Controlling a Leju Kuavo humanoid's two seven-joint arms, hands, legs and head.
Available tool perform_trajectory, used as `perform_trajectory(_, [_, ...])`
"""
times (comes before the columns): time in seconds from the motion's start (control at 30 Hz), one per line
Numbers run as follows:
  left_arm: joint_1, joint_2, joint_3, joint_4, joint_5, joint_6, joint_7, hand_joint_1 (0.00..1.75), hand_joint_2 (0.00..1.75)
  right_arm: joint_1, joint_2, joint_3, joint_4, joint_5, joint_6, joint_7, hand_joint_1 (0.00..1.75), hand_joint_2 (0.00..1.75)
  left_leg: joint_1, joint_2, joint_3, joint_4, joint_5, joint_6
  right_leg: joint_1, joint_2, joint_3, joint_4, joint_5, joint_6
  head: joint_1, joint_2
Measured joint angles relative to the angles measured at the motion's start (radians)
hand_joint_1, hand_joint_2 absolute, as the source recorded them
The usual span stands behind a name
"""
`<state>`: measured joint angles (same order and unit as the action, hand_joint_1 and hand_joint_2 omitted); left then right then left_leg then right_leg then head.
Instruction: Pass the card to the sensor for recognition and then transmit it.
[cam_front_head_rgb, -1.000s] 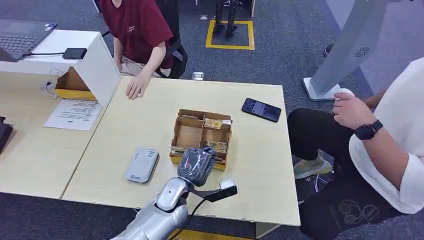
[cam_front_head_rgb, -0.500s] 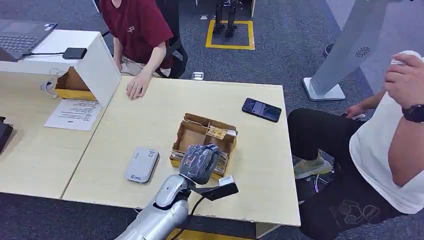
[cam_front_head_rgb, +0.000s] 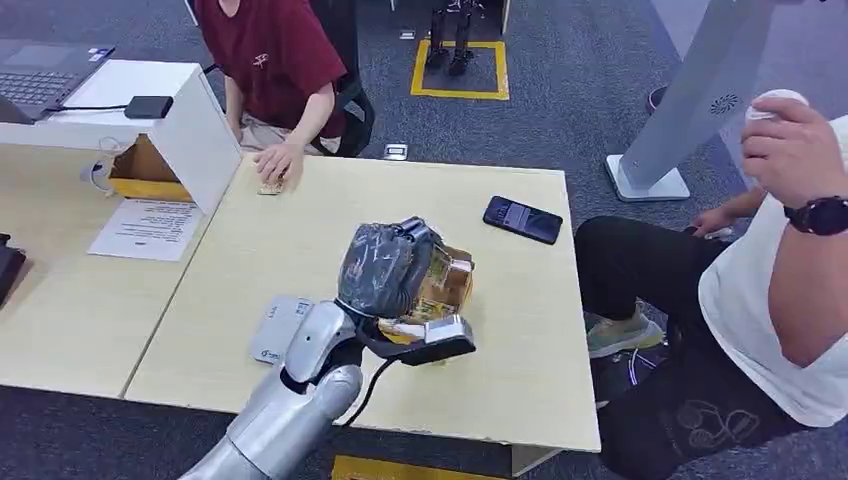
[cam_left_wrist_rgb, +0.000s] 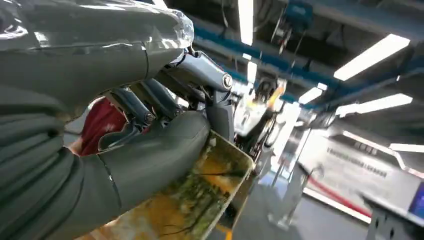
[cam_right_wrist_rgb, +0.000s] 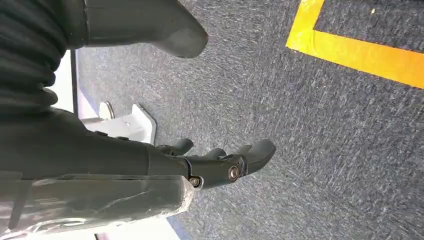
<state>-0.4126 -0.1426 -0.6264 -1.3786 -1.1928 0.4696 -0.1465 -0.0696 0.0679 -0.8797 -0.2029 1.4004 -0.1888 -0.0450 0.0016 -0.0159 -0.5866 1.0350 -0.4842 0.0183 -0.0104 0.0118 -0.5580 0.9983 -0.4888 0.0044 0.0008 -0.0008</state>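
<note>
My left hand (cam_front_head_rgb: 385, 268) is raised above the middle of the table (cam_front_head_rgb: 300, 230). It holds a yellow-green card (cam_left_wrist_rgb: 200, 200) between the thumb and the fingers. In the head view the card's golden face (cam_front_head_rgb: 447, 283) sticks out to the hand's right. The cardboard card box lies under the hand, mostly hidden by it. The grey-white sensor (cam_front_head_rgb: 272, 332) lies flat on the table just left of my forearm, partly covered by it. My right hand (cam_right_wrist_rgb: 215, 160) hangs over the grey carpet with its fingers apart and nothing in it.
A black phone (cam_front_head_rgb: 522, 219) lies at the table's far right. A person in red sits behind the table, a hand (cam_front_head_rgb: 278, 165) resting on its far edge. At the right sits a person in white with a raised hand (cam_front_head_rgb: 790, 135). Paper (cam_front_head_rgb: 150, 228) and laptop (cam_front_head_rgb: 40, 75) lie left.
My left hand has risen from the card box with a card in it, nudging the box on the way. The seated person at the right has lifted a hand.
</note>
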Motion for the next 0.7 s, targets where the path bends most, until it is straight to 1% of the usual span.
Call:
perform_trajectory(0.13, [-0.032, 0.019, 0.0, -0.028, -0.028, 0.013, 0.029, 1.75, 1.75, -0.001, 0.0, 0.0, 0.0, 0.005, 0.0, 0.0, 0.0, 1.75, 0.0, 0.0, 0.0, 0.0, 0.0, 0.0, 0.0, 0.0, 0.0, 0.0, 0.0, 0.0, 0.0, 0.0])
perform_trajectory(0.37, [-0.117, 0.031, 0.013, -0.006, -0.055, 0.012, 0.074, 1.75, 1.75, -0.001, 0.0, 0.0, 0.0, 0.014, 0.0, 0.0, 0.0, 1.75, 0.0, 0.0, 0.0, 0.0, 0.0, 0.0, 0.0, 0.0, 0.0, 0.0, 0.0, 0.0, 0.0, 0.0])
perform_trajectory(0.43, [-0.146, 0.033, 0.022, 0.035, -0.074, 0.015, 0.102, 1.75, 1.75, -0.002, 0.0, 0.0, 0.0, 0.024, 0.0, -0.001, 0.0, 1.75, 0.0, 0.0, 0.0, 0.0, 0.0, 0.0, 0.0, 0.0, 0.0, 0.0, 0.0, 0.0, 0.0, 0.0])
perform_trajectory(0.53, [-0.192, 0.033, 0.058, 0.12, -0.09, 0.035, 0.115, 1.75, 1.75, -0.004, 0.0, 0.0, 0.0, 0.029, 0.001, -0.001, 0.0, 1.75, 0.0, 0.0, 0.0, 0.0, 0.0, 0.0, 0.0, 0.0, 0.0, 0.0, 0.0, 0.0, 0.0, 0.0])
perform_trajectory(0.57, [-0.207, 0.034, 0.069, 0.144, -0.11, 0.039, 0.135, 1.75, 1.75, -0.004, 0.0, 0.0, 0.0, 0.034, 0.001, -0.001, 0.0, 1.75, 0.0, 0.0, 0.0, 0.0, 0.0, 0.0, 0.0, 0.0, 0.0, 0.0, 0.0, 0.0, 0.0, 0.0])
perform_trajectory(0.63, [-0.252, 0.038, 0.1, 0.219, -0.142, 0.047, 0.178, 1.75, 1.75, -0.006, 0.0, 0.0, 0.0, 0.042, 0.002, -0.003, 0.0, 1.75, 0.0, 0.0, 0.0, 0.0, 0.0, 0.0, 0.0, 0.0, 0.0, 0.0, 0.0, 0.0, 0.0, 0.0])
perform_trajectory(0.7, [-0.302, 0.047, 0.142, 0.327, -0.142, 0.079, 0.182, 1.75, 1.75, -0.009, 0.0, 0.0, 0.0, 0.045, 0.005, -0.005, 0.0, 1.75, 0.0, 0.001, 0.0, 0.0, 0.001, -0.001, 0.0, 0.002, 0.0, 0.001, 0.001, -0.001, 0.0, 0.0])
